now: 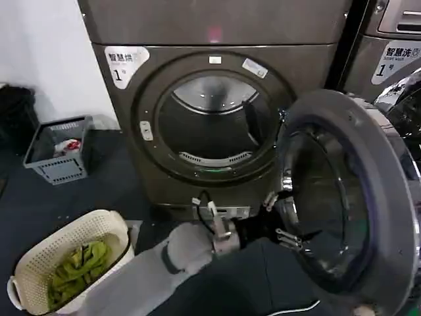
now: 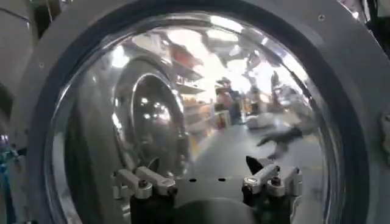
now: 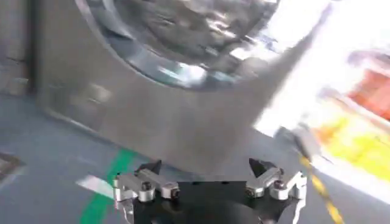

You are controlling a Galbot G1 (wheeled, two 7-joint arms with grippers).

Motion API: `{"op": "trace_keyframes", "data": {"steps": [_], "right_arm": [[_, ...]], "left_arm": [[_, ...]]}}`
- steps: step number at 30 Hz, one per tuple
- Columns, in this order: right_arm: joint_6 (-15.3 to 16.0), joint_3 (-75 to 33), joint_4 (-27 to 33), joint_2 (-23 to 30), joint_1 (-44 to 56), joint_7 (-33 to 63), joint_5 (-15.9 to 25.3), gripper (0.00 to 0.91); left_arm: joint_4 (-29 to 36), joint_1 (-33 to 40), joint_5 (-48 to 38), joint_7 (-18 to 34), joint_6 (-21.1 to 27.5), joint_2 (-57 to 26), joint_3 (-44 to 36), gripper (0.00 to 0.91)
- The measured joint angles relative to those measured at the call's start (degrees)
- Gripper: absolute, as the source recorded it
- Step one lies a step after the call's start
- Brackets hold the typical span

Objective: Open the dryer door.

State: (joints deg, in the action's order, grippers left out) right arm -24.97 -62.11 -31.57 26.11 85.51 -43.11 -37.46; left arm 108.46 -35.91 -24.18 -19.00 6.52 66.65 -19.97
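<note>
Dark floor (image 1: pixel 79 197). Door (image 1: pixel 342 197) swung wide, right of my left gripper (image 1: pixel 279 217), fingers spread; right gripper (image 3: pixel 207 176) fingers spread, moving.

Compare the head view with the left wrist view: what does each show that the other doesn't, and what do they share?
Head view alone: the dryer with its open drum mouth and the white sticker marked 1, a cream basket holding green cloth, a grey crate by the wall, and the second machine at the right.

Left wrist view alone: the left gripper seen close, jaws spread apart with nothing between them, facing the glass and its reflections.

Both: the dryer door, swung open, with its glass and pale grey inner rim, and the left gripper beside it.
</note>
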Motion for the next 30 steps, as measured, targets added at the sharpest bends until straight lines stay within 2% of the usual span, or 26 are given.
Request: {"op": "trace_keyframes", "data": {"steps": [7, 12, 15, 19, 25, 30], "right_arm": [[1.99, -13.82, -3.92, 5.19, 10.39, 11.01, 2.15, 0.907], [6.00, -20.87, -8.30, 9.37, 16.60, 18.72, 5.73, 0.907], [9.46, -24.63, -13.80, 12.73, 20.95, 24.10, 8.06, 0.907], [14.71, -29.52, -24.13, 18.68, 27.28, 30.89, 11.85, 0.907], [19.14, -35.69, -37.05, 26.51, 33.98, 34.45, 16.01, 0.907], [21.33, -38.41, -44.73, 31.79, 36.87, 35.42, 16.82, 0.907]], "left_arm": [[-2.92, 1.95, 1.65, 0.03, -0.21, 3.32, -2.15, 0.907], [-5.40, 2.96, 2.64, -0.01, -0.47, 6.28, -3.59, 0.907], [-6.47, 3.31, 2.88, -0.03, -0.48, 7.78, -4.41, 0.907], [-7.46, 3.61, 2.92, -0.03, -0.48, 9.05, -4.89, 0.907], [-9.09, 4.11, 3.51, -0.10, -1.35, 10.08, -5.26, 0.907], [-10.87, 5.00, 4.53, 0.04, -1.66, 11.69, -5.51, 0.907]]}}
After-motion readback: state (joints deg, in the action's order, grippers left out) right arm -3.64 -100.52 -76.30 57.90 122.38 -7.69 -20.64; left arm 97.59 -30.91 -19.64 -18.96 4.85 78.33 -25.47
